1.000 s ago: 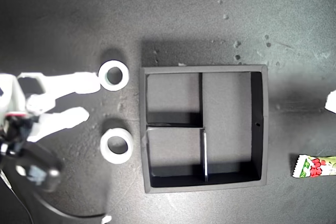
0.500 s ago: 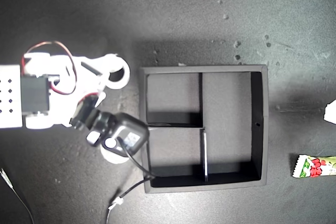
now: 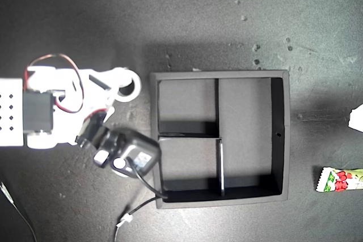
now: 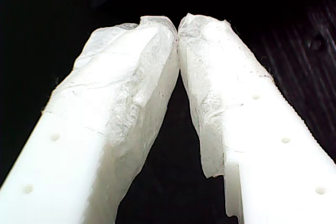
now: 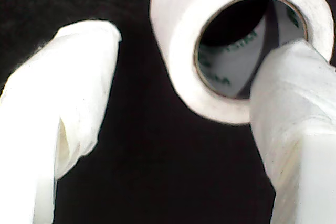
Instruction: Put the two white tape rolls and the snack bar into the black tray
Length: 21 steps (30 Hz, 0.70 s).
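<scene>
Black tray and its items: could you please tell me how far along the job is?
Nothing is done: the black tray is empty. In hand: my second hand is open with one finger inside a tape roll, not yet gripping. My first hand is shut on nothing. Left: both rolls, the other hidden under the arm, and the snack bar, lying off to the exterior view's right.

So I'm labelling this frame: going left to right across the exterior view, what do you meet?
My second gripper's arm → white tape roll at its tips → black tray → snack bar.
</scene>
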{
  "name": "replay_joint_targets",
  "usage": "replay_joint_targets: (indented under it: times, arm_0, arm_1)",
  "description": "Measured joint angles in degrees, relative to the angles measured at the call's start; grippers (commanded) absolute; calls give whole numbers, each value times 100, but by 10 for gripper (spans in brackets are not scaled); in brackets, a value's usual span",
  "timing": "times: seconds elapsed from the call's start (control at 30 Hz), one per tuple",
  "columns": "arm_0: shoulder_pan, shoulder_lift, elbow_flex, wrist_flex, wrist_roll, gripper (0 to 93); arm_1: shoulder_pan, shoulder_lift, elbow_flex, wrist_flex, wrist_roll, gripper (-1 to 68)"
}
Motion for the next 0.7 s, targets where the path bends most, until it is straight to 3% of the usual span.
replay_joint_targets:
  times: [0.7]
  arm_0:
    - [114, -44, 0, 0, -44, 185]
  arm_1:
    - [-53, 0, 35, 0, 62, -3]
